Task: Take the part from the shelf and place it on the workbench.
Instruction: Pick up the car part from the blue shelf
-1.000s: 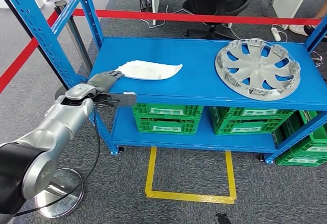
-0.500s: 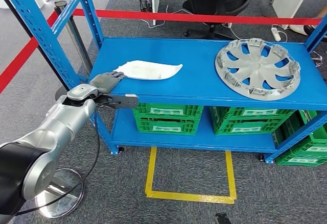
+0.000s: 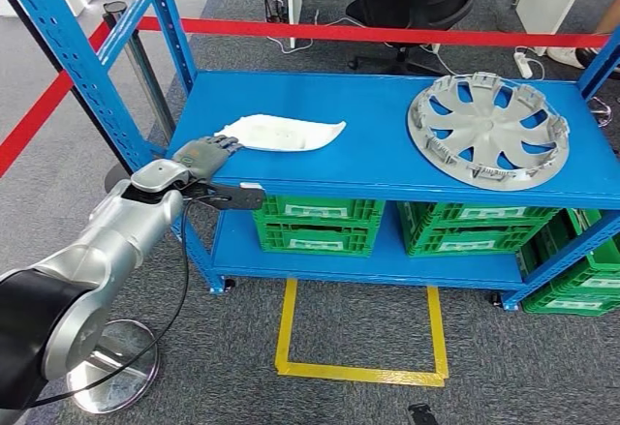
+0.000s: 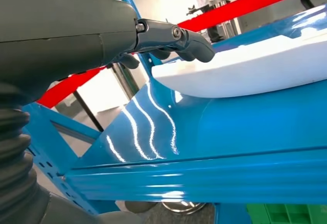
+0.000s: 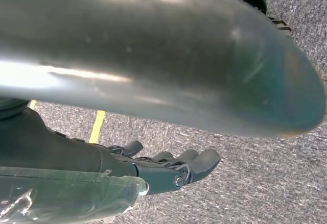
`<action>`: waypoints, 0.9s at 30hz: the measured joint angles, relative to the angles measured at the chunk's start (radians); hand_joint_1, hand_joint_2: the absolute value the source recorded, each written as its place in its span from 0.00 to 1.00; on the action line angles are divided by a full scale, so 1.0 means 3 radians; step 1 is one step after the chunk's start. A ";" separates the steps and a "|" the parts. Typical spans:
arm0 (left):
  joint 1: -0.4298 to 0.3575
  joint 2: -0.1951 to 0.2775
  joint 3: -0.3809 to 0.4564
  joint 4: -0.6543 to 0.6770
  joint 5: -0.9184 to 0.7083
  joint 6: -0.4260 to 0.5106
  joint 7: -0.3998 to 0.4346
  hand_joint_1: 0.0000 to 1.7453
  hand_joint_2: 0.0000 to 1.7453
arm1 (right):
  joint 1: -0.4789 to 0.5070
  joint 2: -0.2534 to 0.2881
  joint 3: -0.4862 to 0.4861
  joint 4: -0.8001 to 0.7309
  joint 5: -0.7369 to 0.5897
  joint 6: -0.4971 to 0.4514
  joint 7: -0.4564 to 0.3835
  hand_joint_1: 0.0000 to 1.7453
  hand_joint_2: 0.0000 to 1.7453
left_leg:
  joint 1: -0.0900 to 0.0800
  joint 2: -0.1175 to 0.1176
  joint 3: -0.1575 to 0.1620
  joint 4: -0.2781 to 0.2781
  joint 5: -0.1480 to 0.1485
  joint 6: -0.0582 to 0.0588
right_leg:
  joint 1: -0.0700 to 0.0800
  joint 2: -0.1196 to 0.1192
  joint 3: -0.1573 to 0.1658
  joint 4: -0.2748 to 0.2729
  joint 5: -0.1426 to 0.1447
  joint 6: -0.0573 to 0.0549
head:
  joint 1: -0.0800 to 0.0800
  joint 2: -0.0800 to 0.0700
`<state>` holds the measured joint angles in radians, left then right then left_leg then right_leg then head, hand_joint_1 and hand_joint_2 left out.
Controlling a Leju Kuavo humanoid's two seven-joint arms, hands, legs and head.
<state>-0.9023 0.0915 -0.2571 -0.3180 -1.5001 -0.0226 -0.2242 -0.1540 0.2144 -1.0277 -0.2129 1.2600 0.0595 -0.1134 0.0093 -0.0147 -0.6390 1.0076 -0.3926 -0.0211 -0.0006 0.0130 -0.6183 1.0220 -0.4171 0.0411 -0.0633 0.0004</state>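
The white part [image 3: 281,133] lies on the blue shelf [image 3: 380,159], not yet lifted. The left robot hand [image 3: 204,154] reaches its near end, fingers [image 4: 185,36] spread above it, grasping nothing. The right robot hand [image 5: 169,168] hangs empty, fingers apart. Grasp, lift and placement all remain.

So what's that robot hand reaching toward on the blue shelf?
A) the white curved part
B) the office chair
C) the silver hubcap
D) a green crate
A: the left robot hand has its fingertips at the near end of the white curved part, while the silver hubcap lies far across the shelf.
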 joint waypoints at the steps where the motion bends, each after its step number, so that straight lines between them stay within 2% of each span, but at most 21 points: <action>1: 0.0000 -0.0006 -0.0012 0.0000 0.0000 0.0013 -0.0010 0.00 1.00 | 0.0000 0.0000 0.0000 0.0000 0.0000 0.0000 0.0000 0.00 0.00 | 0.0000 0.0000 0.0000 0.0000 0.0000 0.0000 | 0.0000 0.0000 0.0000 0.0000 0.0000 0.0000 | 0.0000 0.0000; 10: -0.0003 -0.0088 -0.0096 0.0000 -0.0014 0.0049 -0.0057 0.00 1.00 | 0.0000 0.0000 0.0000 0.0000 0.0003 0.0005 0.0000 0.00 0.00 | 0.0000 0.0000 0.0000 0.0000 0.0000 0.0000 | 0.0000 0.0000 0.0000 0.0000 0.0000 0.0000 | 0.0000 0.0000; 27: -0.0006 -0.0112 -0.0144 0.0000 0.0033 0.0097 -0.0065 0.00 1.00 | 0.0000 0.0000 0.0000 0.0000 -0.0001 0.0006 -0.0006 0.00 0.00 | 0.0000 0.0000 0.0000 0.0000 0.0002 -0.0002 | 0.0000 0.0001 -0.0001 0.0001 0.0001 0.0000 | 0.0000 0.0000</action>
<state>-0.9042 0.0580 -0.3003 -0.3182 -1.4901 0.0064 -0.2438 -0.1538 0.2144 -1.0277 -0.2129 1.2596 0.0614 -0.1152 0.0093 -0.0147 -0.6390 1.0076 -0.3921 -0.0216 -0.0007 0.0132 -0.6185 1.0223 -0.4169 0.0410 -0.0633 0.0004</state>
